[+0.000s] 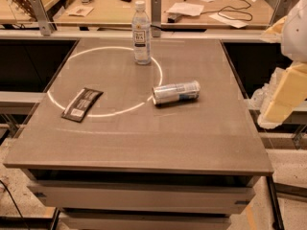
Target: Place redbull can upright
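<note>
The redbull can (176,92) lies on its side on the grey table (139,143), a little right of the middle, with its silver top pointing left. It touches nothing else. My gripper (283,97) shows as a pale yellow and white shape at the right edge of the view. It is beyond the table's right side and well to the right of the can. It holds nothing that I can see.
A clear water bottle (141,32) with a white cap stands upright at the back of the table. A dark snack packet (82,104) lies flat at the left. A bright ring of light crosses the tabletop. A wooden desk (211,8) with papers and cables stands behind.
</note>
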Action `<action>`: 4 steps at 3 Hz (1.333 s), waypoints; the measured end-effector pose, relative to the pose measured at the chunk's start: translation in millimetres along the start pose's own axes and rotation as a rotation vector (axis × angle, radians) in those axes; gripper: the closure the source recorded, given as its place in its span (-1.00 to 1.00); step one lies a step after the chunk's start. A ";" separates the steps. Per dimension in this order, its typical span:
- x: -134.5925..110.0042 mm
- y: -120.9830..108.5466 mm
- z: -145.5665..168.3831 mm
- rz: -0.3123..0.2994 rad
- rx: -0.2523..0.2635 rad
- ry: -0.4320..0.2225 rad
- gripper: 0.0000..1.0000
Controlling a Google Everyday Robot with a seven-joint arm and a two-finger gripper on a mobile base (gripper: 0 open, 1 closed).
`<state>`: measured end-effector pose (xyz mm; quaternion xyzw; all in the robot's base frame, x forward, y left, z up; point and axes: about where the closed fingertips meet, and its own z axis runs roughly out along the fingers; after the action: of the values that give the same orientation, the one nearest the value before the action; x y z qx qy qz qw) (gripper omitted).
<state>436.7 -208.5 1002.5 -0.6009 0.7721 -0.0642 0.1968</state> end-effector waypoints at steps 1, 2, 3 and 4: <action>0.0 0.0 -0.1 0.000 0.000 0.000 -1.00; 0.0 -6.4 0.8 0.011 -0.051 -0.040 -1.00; 16.3 -24.1 7.8 0.080 -0.148 -0.106 -1.00; 16.6 -37.1 13.4 0.084 -0.205 -0.207 -1.00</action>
<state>472.0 -232.5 999.0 -0.5884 0.7747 0.0854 0.2153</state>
